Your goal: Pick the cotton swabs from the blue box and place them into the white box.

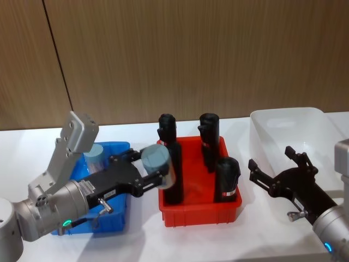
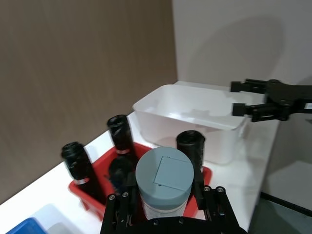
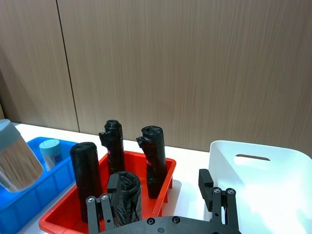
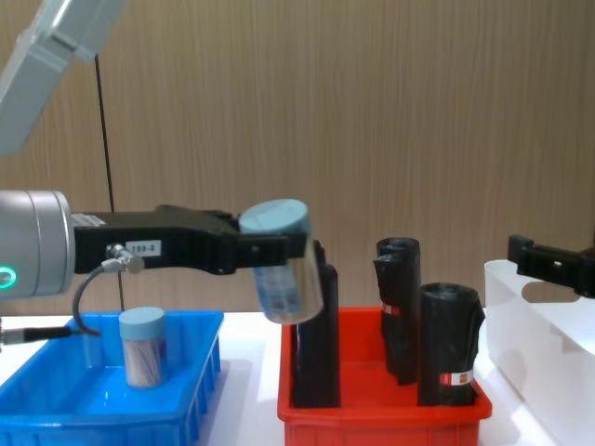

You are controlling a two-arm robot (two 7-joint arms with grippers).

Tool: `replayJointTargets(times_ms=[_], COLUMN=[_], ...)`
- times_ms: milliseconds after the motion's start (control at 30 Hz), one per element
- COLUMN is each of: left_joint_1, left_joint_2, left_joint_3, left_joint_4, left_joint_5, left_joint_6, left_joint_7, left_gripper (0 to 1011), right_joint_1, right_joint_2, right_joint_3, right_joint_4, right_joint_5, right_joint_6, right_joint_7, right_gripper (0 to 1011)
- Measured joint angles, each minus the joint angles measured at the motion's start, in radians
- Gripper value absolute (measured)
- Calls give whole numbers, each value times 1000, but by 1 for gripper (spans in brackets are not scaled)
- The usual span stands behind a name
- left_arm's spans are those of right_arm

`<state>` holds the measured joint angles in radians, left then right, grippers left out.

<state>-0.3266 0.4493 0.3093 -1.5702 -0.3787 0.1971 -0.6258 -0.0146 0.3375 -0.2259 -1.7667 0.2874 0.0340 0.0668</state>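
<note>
Held tub of cotton swabs [image 1: 156, 159]: we find it at centre left of the head view, lifted clear of the surface [image 1: 142, 243], over the gap between the blue box [image 1: 124, 210] and the red bin [image 1: 199, 214].
Left gripper [image 1: 148, 170]: its fingers are clamped on the sides of this tub, reaching in from the lower left.
Tub's long axis: close to upright in the chest view, with the pale blue lid on top and the base tipped slightly to the right.
Second tub [image 4: 142, 346]: it stands upright inside the blue box, at lower left of the chest view, untouched.
White box [image 1: 260, 136]: it sits at the right of the head view, well apart from the held tub.
What lies between: the red bin and its tall black rolls [image 1: 226, 180], whose tops reach about level with the tub.
Right gripper [image 1: 271, 158]: its fingers are spread apart and empty, just beside the white box's near wall.
Nearer arm: we judge the right arm closer to the white box, but the left one has the tub, so the carry runs rightward and needs height over the rolls.
</note>
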Motion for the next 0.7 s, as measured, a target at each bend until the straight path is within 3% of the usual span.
replayJointTargets(times_ms=[400,700], left_joint_1=[-60,-89], left_joint_2=[-29,-44], left_joint_3=[23,35], left_joint_4=[85,127], left_joint_5=[-11,-17], left_joint_6=[-26,-39], left_joint_7=[-204,-273], left_gripper=[659,659], right_joint_1=[0,0], right_joint_2=[0,0], right_joint_3=[0,0], right_joint_4=[0,0], right_joint_5=[0,0], right_joint_6=[0,0], right_joint_7=[0,0], right_gripper=[1002,1002])
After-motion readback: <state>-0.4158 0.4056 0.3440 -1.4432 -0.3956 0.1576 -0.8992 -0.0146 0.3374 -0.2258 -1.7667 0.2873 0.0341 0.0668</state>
